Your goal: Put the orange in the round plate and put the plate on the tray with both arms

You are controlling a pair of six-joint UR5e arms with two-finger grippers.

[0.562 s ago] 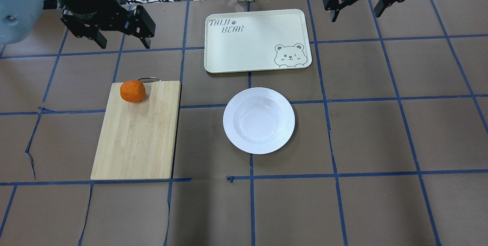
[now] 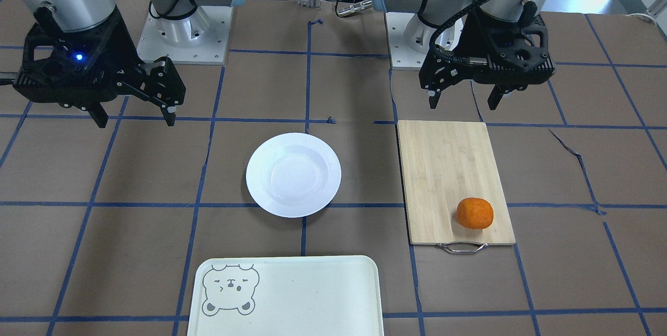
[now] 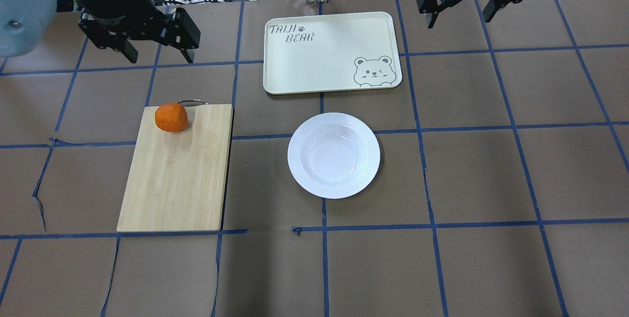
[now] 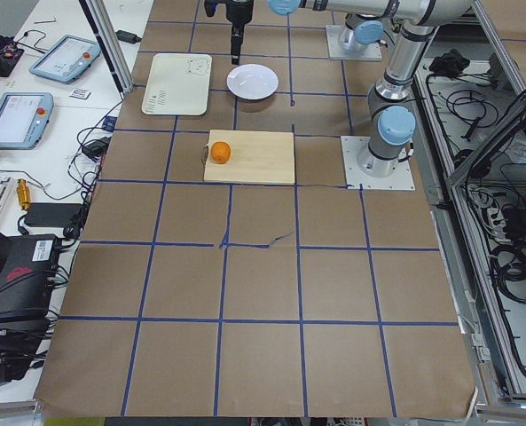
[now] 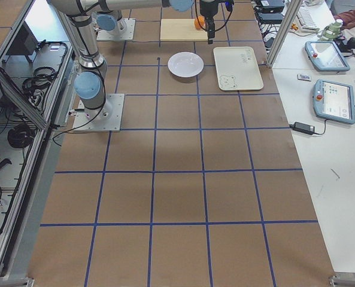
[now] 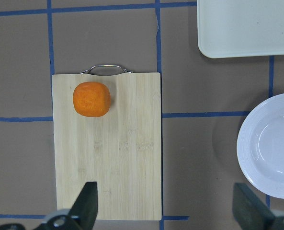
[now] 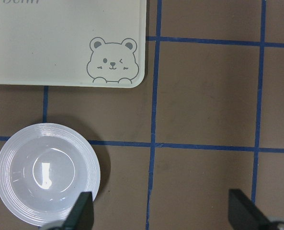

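On tabletop (image 3: 491, 169), robot's left half: bamboo cutting board (image 3: 177, 179), long axis running away from robot, metal handle (image 3: 190, 102) at far end. Resting on board, at far corner just beside handle: orange (image 3: 171, 117), touched by neither gripper.

Near tabletop centre, to right of board and well apart from it: round plate (image 3: 300, 174), upright, flat on brown surface. Beyond plate, farther from robot, near but not touching: tray (image 3: 314, 61), lying flat, bear-face drawing (image 3: 373, 71) in near right corner, lettering "TAIJI BEAR" in far left corner.

Left gripper (image 3: 159, 56): raised above tabletop on cutting-board side, pointing down, jaws spread wide, nothing held. Fingers (image 6: 86, 206) at bottom edge of left wrist view, one over near end of board, other over bare tabletop just beside plate edge.

Right gripper (image 3: 460, 18): raised above tabletop on robot's right side, pointing down, jaws spread wide, nothing held. Fingers (image 7: 82, 211) at bottom edge of right wrist view, one overlapping plate rim in that view, other over bare tabletop; bear corner of tray at top of same view.

Across whole tabletop: blue tape grid (image 3: 432, 223).
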